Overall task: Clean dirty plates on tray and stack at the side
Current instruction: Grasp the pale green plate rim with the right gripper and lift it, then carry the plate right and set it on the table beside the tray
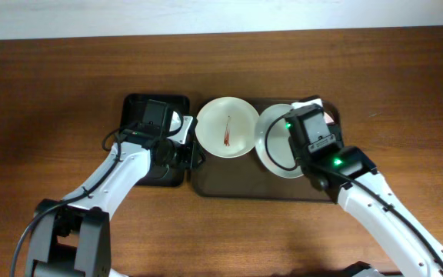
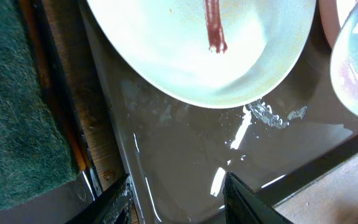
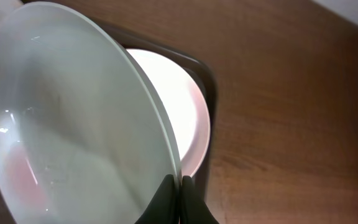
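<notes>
Resting on wood table (image 1: 52, 92), wet tray (image 1: 229, 178); middle plate (image 1: 227, 127) red-smeared; right gripper (image 3: 180, 185) pinches tilted pale plate (image 3: 73, 124); left gripper (image 2: 176, 200) parted, empty.

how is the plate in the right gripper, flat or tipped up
Tipped up: the right gripper pinches the pale green plate by its rim, slanted over a white plate.

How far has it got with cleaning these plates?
No stack beside the tray yet. In hand: the right pincer grips the mint-green plate by its rim, tilted over a white plate. Left: the middle white plate shows a red smear; all three need stacking.
</notes>
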`<state>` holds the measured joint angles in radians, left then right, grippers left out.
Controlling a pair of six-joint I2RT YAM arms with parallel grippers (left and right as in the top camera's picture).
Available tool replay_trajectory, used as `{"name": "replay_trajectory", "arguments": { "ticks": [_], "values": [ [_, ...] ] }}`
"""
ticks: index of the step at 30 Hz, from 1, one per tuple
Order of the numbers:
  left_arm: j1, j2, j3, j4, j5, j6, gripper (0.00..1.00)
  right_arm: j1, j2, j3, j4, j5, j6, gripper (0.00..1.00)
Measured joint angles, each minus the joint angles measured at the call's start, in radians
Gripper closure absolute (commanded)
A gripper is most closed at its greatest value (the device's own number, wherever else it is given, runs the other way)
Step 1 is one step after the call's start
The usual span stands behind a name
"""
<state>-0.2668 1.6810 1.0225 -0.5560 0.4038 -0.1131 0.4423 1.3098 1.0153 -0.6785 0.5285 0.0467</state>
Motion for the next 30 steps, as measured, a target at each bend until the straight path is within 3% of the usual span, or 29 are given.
{"name": "replay_trajectory", "arguments": {
  "ticks": [9,18,23,30],
  "values": [
    [0.000,0.000,0.000,0.027,-0.015,0.000,0.55,0.100,0.000,0.003,0.019,0.209,0.002,0.96],
    [0.000,0.000,0.000,0.027,-0.027,0.000,0.54,0.064,0.000,0.003,0.022,0.179,0.214,0.96],
    [0.000,0.000,0.000,0.027,-0.038,0.000,0.53,-0.133,0.000,0.003,0.021,-0.015,0.295,0.96],
    [0.000,0.000,0.000,0.026,-0.075,0.000,0.52,-0.585,0.000,0.005,0.022,-0.418,0.335,0.96]
  ]
}}
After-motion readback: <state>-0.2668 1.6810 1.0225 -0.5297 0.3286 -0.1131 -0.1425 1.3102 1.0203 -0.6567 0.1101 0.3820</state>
